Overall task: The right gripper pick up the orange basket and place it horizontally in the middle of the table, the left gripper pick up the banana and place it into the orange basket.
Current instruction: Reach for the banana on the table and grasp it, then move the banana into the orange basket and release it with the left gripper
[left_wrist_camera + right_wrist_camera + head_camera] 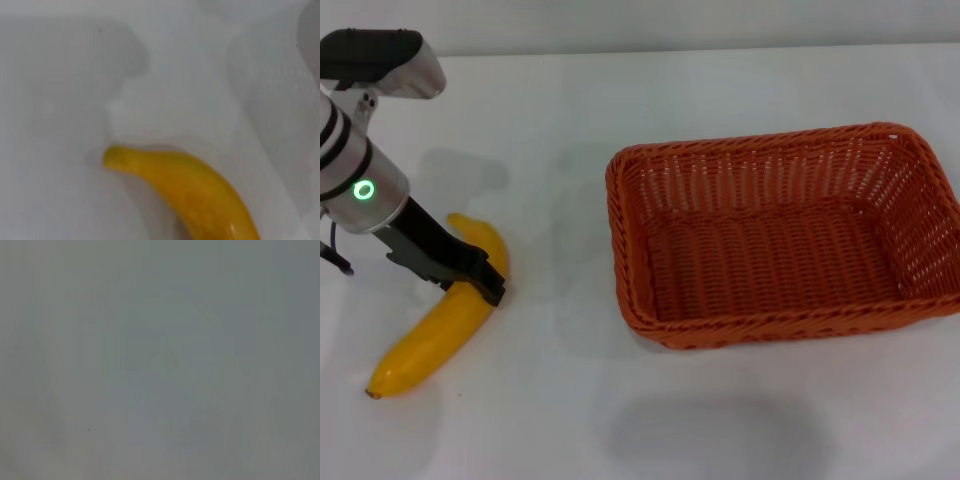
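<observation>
Straddling the banana (440, 325) mid-length, left tool (485, 280) down on it, grip state unclear, orange basket (780, 160) well right.

The large rectangular orange-red woven basket (785, 235) stands on the broad white tabletop (570, 420), right of centre, its long side running left to right. The curved yellow banana (445, 315) lies well apart from it at the left (on the table, not in the basket). The black two-fingered left gripper (485, 280) sits down at the banana's middle, touching it.
</observation>
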`<state>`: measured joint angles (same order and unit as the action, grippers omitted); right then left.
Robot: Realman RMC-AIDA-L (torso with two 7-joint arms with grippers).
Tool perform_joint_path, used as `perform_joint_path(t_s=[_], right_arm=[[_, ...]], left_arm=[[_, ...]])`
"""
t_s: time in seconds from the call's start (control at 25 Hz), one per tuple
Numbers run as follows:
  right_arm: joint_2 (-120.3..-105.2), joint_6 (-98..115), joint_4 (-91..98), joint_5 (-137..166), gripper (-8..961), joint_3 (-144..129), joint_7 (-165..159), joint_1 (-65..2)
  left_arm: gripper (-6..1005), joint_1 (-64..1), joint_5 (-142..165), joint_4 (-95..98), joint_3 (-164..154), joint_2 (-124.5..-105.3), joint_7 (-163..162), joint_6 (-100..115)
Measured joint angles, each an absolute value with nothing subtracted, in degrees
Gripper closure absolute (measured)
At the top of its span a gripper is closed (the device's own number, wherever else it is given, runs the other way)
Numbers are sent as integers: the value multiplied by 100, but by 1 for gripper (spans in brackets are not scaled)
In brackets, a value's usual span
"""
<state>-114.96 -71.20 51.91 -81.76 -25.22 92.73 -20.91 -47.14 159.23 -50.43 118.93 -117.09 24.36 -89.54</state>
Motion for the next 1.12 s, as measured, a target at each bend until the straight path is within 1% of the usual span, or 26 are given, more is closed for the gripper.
perform_joint_path(t_s=[0.2, 0.4, 0.56, 0.68, 0.8, 0.84, 0.96, 1.04, 1.12], right_arm=[[-11496, -7119, 5138, -8207, 80, -2522, 9272, -2092], [-11496, -7124, 5112, -8245, 80, -2522, 9242, -2092], [-11485, -7133, 5151, -8247, 81, -2523, 9213, -2094], [-11487, -7130, 5178, -8259, 81, -2535, 9211, -2139], [-11487, -7121, 5162, -8262, 81, -2575, 9222, -2228], [-11487, -7117, 5141, -8262, 81, -2580, 9243, -2267], [-11494, -7079, 5111, -8262, 81, -2585, 9289, -2365], [-11502, -7056, 5089, -8262, 81, -2590, 9323, -2437], [-11504, -7047, 5046, -8262, 81, -2595, 9353, -2517]], left_arm=[[449, -4725, 15932, -5060, 11891, -11707, 2449, -8902], [480, -4709, 15877, -5436, 12024, -11623, 2516, -8969], [498, -4833, 15716, -6259, 12252, -11483, 2626, -9432], [499, -5204, 15373, -6785, 12346, -11376, 2764, -9845], [490, -5821, 15079, -6837, 12303, -11315, 2919, -10096], [485, -6049, 15015, -6717, 12257, -11322, 2991, -10143], [472, -6776, 14970, -6116, 12073, -11449, 3205, -10113], [463, -7258, 14964, -5683, 11895, -11621, 3345, -9975], [454, -7535, 14968, -5493, 11720, -11772, 3402, -9831]])
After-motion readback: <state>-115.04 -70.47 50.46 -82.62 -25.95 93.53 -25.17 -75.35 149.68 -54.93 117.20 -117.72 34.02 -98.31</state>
